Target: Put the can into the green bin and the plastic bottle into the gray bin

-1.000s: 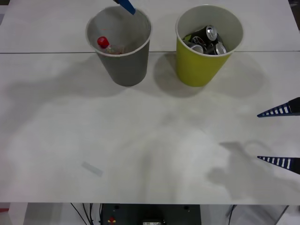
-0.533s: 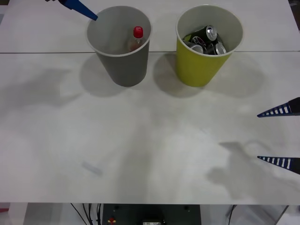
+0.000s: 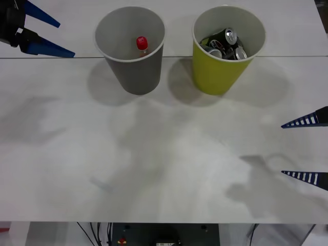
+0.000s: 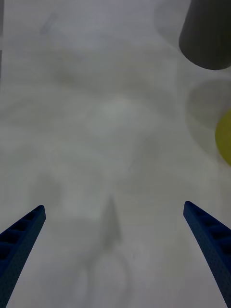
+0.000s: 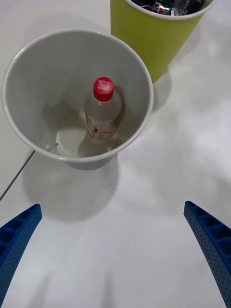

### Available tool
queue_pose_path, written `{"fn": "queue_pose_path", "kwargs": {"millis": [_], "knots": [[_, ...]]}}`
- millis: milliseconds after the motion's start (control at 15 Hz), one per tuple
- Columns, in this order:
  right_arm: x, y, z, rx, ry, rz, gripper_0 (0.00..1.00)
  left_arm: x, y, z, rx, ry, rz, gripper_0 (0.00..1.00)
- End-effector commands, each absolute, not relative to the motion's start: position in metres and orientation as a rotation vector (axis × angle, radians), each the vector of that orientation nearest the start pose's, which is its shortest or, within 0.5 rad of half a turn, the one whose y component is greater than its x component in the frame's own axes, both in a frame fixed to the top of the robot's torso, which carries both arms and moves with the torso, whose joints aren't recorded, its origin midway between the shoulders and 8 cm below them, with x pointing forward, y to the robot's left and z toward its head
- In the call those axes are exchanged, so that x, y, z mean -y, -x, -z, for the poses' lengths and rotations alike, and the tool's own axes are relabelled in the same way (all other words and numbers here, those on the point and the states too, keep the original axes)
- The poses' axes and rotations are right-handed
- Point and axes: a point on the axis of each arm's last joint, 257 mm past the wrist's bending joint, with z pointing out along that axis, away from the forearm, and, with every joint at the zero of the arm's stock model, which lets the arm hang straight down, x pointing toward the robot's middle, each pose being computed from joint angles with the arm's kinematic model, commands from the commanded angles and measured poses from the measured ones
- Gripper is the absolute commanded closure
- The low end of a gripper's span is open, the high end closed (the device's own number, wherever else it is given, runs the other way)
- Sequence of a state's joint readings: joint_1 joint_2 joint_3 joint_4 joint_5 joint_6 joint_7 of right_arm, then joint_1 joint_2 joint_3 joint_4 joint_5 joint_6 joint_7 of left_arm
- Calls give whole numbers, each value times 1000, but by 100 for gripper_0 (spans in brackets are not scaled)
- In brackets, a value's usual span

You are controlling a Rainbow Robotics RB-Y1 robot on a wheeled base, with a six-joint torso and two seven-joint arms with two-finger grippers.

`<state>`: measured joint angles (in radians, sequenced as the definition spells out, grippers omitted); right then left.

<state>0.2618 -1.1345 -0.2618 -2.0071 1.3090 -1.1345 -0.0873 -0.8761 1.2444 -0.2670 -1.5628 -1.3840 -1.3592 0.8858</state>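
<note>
Front view: our left gripper (image 3: 48, 37) hangs at the far-left corner of the white table (image 3: 164, 154), its blue ribbed fingers spread wide and holding nothing. Our right gripper (image 3: 305, 150) waits at the right edge of the table, well apart from both bins, its fingers likewise wide apart and empty.

The small clear plastic bottle with the red screw cap (image 3: 141, 44) is inside the large dark gray tapered bin (image 3: 130, 72). In our left wrist view the bottle (image 5: 102, 113) stands roughly upright on the bin's pale floor (image 5: 67, 142), its long axis running up toward the rim, leaning near the inner wall on the side toward the yellow-green bin. The large yellow-green tapered bin (image 3: 220, 69) sits just beside the gray one, not touching it, and holds several dark drink cans (image 3: 225, 43) with silver tops.

The relation that matters for us now is that the bottle lies below the gray rim and ahead of our open left fingers, with clear air between them; nothing is left between either pair of fingers. We judge both halves of the task done as things lie. The left arm is the nearer one to the gray bin, so what is left is drawing it clear without brushing that rim, which looks light enough to tip.
</note>
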Motion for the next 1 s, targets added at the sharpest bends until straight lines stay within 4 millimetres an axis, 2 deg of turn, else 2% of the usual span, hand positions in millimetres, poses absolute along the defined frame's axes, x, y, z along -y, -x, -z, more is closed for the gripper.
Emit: {"fn": "queue_pose_path", "kwargs": {"millis": [67, 400, 667, 1000], "knots": [[286, -341, 167, -1596, 1634, -209, 0, -254, -468, 4, -1890, -1373, 249, 0], [286, -341, 167, -1596, 1634, -209, 0, -273, -437, 43, -1780, -1539, 181, 0], [286, -341, 167, -1596, 1634, -209, 0, -278, -421, 70, -1673, -1612, 167, 0], [286, -341, 167, -1596, 1634, -209, 0, -282, -392, 112, -1575, -1712, 138, 0]]}}
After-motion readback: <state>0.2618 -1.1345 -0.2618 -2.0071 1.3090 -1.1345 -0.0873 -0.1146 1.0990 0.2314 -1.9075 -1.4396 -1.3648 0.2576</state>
